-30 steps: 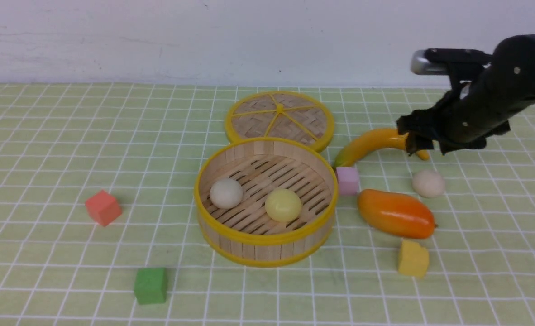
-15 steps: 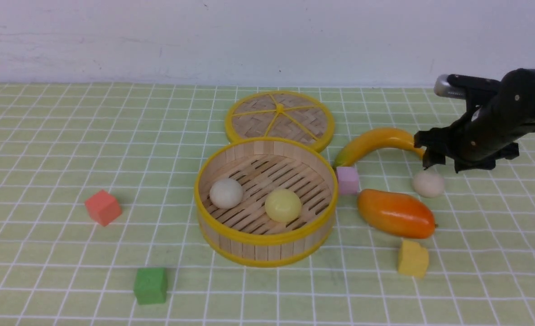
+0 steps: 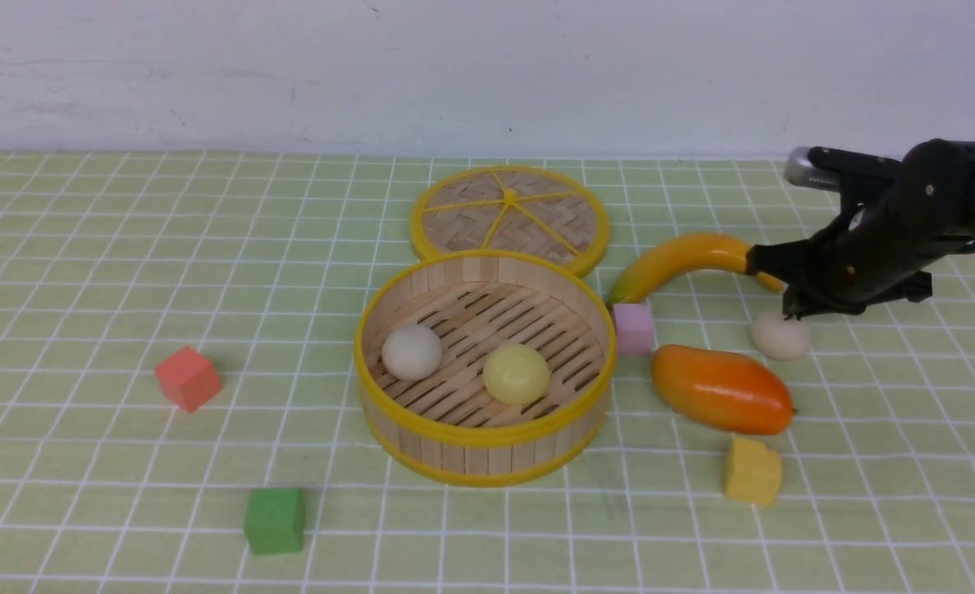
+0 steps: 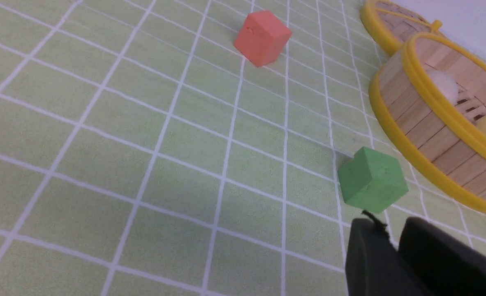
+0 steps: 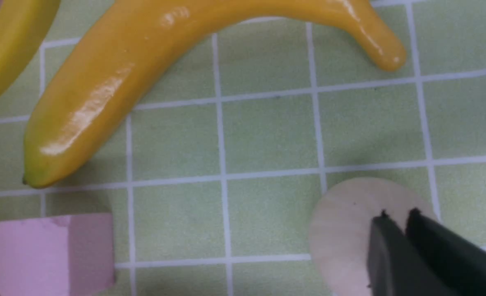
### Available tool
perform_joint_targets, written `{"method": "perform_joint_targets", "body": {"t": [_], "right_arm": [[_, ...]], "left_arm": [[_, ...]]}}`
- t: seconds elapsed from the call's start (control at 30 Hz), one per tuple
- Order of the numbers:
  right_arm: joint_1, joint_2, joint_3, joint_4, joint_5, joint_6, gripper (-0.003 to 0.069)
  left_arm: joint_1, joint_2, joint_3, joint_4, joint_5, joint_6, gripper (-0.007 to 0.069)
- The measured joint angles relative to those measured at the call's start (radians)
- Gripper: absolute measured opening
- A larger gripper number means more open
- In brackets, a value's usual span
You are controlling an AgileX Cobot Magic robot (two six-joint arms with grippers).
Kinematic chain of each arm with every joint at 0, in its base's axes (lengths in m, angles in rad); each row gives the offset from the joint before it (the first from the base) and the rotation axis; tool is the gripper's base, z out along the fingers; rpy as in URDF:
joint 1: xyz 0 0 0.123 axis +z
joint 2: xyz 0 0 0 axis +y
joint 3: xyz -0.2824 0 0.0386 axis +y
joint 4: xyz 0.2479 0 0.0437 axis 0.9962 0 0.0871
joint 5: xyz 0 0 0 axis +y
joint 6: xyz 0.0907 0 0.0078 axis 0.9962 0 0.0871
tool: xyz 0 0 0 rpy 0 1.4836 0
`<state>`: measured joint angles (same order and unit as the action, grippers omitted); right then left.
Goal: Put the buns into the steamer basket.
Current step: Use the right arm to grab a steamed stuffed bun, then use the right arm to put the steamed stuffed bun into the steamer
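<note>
The steamer basket point(image 3: 487, 433) stands mid-table, with an off-white bun point(image 3: 412, 352) and a pale yellow bun point(image 3: 516, 373) lying on its slatted floor. A third, beige bun point(image 3: 781, 337) rests on the cloth to the right, behind the mango. My right gripper point(image 3: 791, 310) hovers just above and behind that bun. In the right wrist view its fingertips point(image 5: 399, 216) are pressed close together over the bun point(image 5: 345, 230) with nothing between them. My left gripper point(image 4: 391, 230), out of the front view, is slightly open and empty near the green cube point(image 4: 372, 181), beside the basket's wall point(image 4: 428, 135).
The woven lid point(image 3: 510, 216) lies behind the basket. A banana point(image 3: 677, 262), a pink cube point(image 3: 633, 327), an orange mango point(image 3: 721, 389) and a yellow cube point(image 3: 752, 471) crowd the right side. A red cube point(image 3: 188, 378) and the green cube point(image 3: 275, 520) sit on the left.
My right arm has come down and to the right, from over the banana's end to just above the loose bun, and its jaws have closed together. The buns have not moved.
</note>
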<state>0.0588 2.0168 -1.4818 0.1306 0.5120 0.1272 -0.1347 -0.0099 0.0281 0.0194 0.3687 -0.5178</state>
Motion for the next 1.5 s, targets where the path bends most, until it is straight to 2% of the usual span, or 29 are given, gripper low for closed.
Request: {"method": "perform_joint_targets", "body": {"t": [0.1, 0.23, 0.33, 0.63, 0.8, 0.93, 1.0, 1.07, 1.1, 1.17, 1.43, 1.5], "right_arm": [[0.0, 0.0, 0.0, 0.006, 0.0, 0.0, -0.0017], [0.0, 0.0, 0.0, 0.007, 0.002, 0.0, -0.0006], [0.0, 0.0, 0.0, 0.009, 0.003, 0.0, 0.0027], [0.0, 0.0, -0.004, 0.009, -0.001, 0.0, 0.023], [0.0, 0.017, -0.005, 0.014, -0.003, 0.0, 0.0272], [0.0, 0.038, -0.005, 0.027, -0.004, 0.0, 0.0234], [0.0, 0.038, -0.005, 0.041, -0.004, 0.0, 0.0186], [0.0, 0.038, -0.005, 0.055, -0.005, 0.0, 0.0097], [0.0, 0.038, -0.005, 0.055, -0.004, 0.0, 0.0097], [0.0, 0.031, -0.005, 0.066, -0.003, 0.0, 0.001], [0.045, -0.067, -0.037, 0.142, 0.011, -0.021, 0.0002], [0.106, -0.092, -0.091, 0.196, 0.027, -0.07, 0.0002]], "left_arm": [[0.0, 0.0, 0.0, 0.0, 0.0, 0.0, 0.0111], [0.0, 0.0, 0.0, 0.0, 0.0, 0.0, 0.0111], [0.0, 0.0, 0.0, 0.0, 0.0, 0.0, 0.0111], [0.0, 0.0, 0.0, 0.0, 0.0, 0.0, 0.012], [0.0, 0.0, 0.0, 0.0, 0.0, 0.0, 0.0126], [0.0, 0.0, 0.0, 0.0, 0.0, 0.0, 0.0127], [0.0, 0.0, 0.0, 0.0, 0.0, 0.0, 0.0127], [0.0, 0.0, 0.0, 0.0, 0.0, 0.0, 0.0128], [0.0, 0.0, 0.0, 0.0, 0.0, 0.0, 0.0128], [0.0, 0.0, 0.0, 0.0, 0.0, 0.0, 0.013], [0.0, 0.0, 0.0, 0.0, 0.0, 0.0, 0.0141], [0.0, 0.0, 0.0, 0.0, 0.0, 0.0, 0.0144]]}}
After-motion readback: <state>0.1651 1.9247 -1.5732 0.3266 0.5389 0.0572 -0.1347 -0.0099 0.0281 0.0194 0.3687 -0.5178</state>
